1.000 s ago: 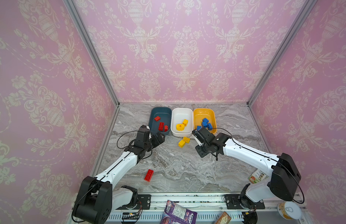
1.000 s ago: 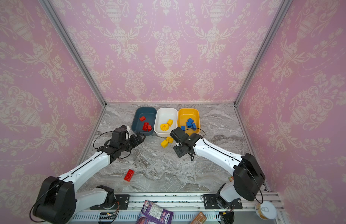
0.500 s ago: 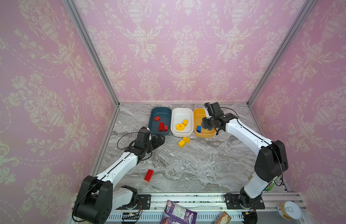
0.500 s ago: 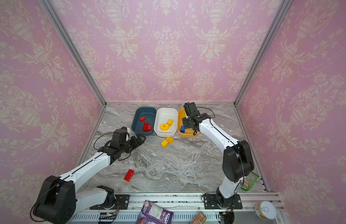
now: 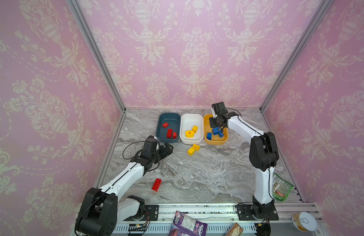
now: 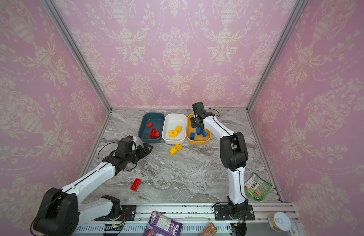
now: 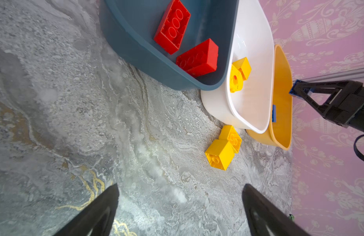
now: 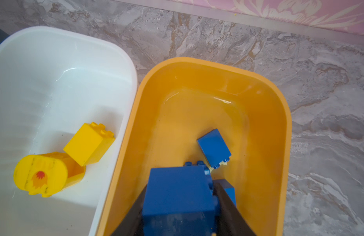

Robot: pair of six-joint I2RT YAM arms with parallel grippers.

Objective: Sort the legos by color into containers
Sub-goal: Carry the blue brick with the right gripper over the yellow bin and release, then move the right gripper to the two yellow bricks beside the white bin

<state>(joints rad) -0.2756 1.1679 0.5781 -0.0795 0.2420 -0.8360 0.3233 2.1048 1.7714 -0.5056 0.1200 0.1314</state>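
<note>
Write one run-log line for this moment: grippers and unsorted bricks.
left gripper: open, empty | right gripper: shut on blue brick over yellow-orange tub | loose on table: two yellow bricks, one red brick

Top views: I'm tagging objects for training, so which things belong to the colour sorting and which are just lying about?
Job: teal tub, white tub, orange tub and the bricks in them; red brick and two yellow bricks on the table; blue brick in the right gripper.
Lying about: purple packet, green packet, brown packet, tin can.
</note>
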